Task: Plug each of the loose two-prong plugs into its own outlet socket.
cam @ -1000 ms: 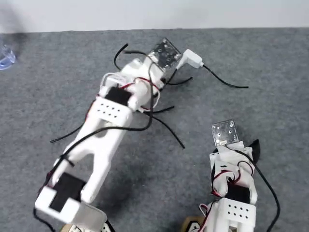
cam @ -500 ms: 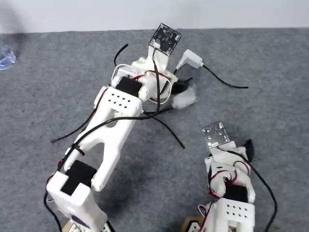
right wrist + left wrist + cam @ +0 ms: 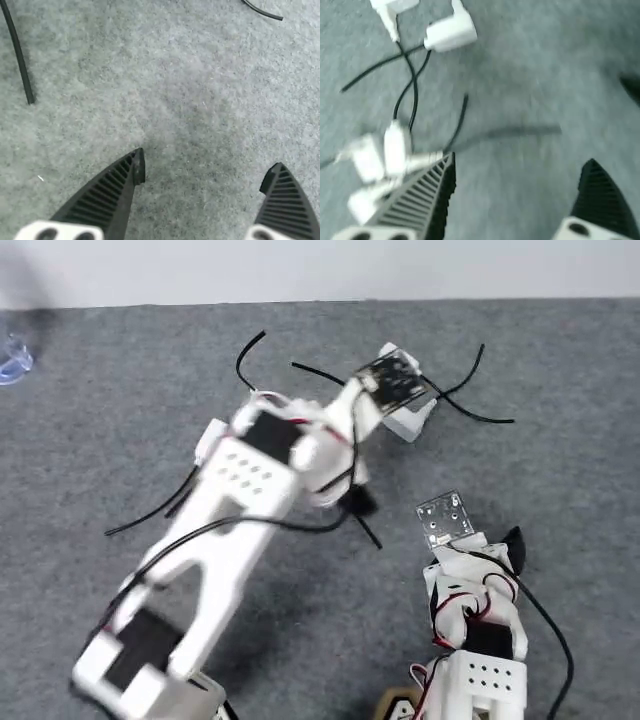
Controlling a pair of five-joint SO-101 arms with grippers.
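The left arm (image 3: 230, 530) lies across the grey surface (image 3: 560, 360) from seven o'clock toward one o'clock. Its wrist sits partly over a white housing (image 3: 415, 422) at about one o'clock from the centre, with black leads (image 3: 470, 405) fanning out around it.

The left tool (image 3: 521, 160) is spread wide with nothing between its jaws, above bare carpet. Ahead of its tips lies a white plug (image 3: 450, 32) on its side, and a second white piece (image 3: 390, 7) is just beyond it. Their leads cross. Close beside one finger is a white cluster (image 3: 375, 165), too blurred to tell plug from socket.

The right arm (image 3: 480, 640) stands at five o'clock. The right tool (image 3: 208, 160) is also wide apart and empty over carpet, near a black lead end (image 3: 17, 55).
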